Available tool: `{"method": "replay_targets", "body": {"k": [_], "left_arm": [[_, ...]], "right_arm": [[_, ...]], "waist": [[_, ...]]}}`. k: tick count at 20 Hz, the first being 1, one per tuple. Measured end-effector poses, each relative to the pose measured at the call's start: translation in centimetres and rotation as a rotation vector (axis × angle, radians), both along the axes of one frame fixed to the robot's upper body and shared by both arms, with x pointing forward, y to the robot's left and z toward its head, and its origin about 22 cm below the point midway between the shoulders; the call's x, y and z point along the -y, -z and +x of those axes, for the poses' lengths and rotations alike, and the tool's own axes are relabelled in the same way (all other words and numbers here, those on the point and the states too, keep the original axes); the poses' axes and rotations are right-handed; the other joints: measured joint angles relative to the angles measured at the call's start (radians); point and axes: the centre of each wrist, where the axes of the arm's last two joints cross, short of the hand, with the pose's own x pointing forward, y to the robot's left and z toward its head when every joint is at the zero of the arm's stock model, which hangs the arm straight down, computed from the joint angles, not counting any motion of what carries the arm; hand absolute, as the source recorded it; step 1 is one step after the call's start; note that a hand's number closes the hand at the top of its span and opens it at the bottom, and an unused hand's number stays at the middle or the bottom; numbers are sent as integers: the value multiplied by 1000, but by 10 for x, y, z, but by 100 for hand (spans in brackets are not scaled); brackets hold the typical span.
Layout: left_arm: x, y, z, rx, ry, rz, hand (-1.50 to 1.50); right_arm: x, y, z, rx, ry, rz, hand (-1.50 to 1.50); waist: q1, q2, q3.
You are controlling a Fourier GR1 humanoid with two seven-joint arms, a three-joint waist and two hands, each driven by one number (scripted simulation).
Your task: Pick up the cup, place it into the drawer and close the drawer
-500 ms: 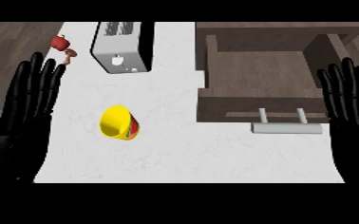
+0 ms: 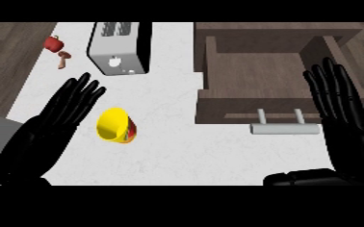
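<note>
A yellow cup (image 2: 116,125) with a red and green band stands upright on the white counter, its mouth facing the view. My left hand (image 2: 58,119) is just left of it, fingers straight and slanted toward the cup, apart from it by a narrow gap. The open wooden drawer (image 2: 256,77) sits at the right, its front panel carrying a grey handle (image 2: 286,128). My right hand (image 2: 335,101) stands open at the right edge, fingers up, over the drawer's right side.
A silver toaster (image 2: 118,48) stands at the back, behind the cup. A small red object (image 2: 55,44) and a brown piece (image 2: 63,60) lie at the counter's far left edge. White counter (image 2: 185,154) stretches between the cup and the drawer.
My left hand has moved right and inward from the left edge, coming close beside the cup. The cup and drawer stay as they were; my right hand has moved a little inward.
</note>
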Motion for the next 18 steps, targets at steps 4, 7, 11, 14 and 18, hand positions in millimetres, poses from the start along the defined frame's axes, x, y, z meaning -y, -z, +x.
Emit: {"method": "replay_targets", "body": {"k": [4,7,11,14,18], "left_arm": [[-25,10,22,-93,78,-45,-150],[-46,18,36,-134,84,-40,-150],[-66,39,52,-179,73,-8,-150],[-62,57,61,-207,60,22,-150],[-75,82,65,-239,39,48,-150]], "right_arm": [[-2,6,16,-50,-33,-14,-150],[0,1,21,-65,-44,-20,-150],[6,-5,33,-68,-52,-23,-150],[7,-3,40,-66,-54,-25,-150],[7,-7,47,-54,-59,-26,-150]], "waist": [[0,-1,-1],[-1,-4,-1],[-2,-4,-1],[-2,-5,-1],[-2,-5,-1]]}}
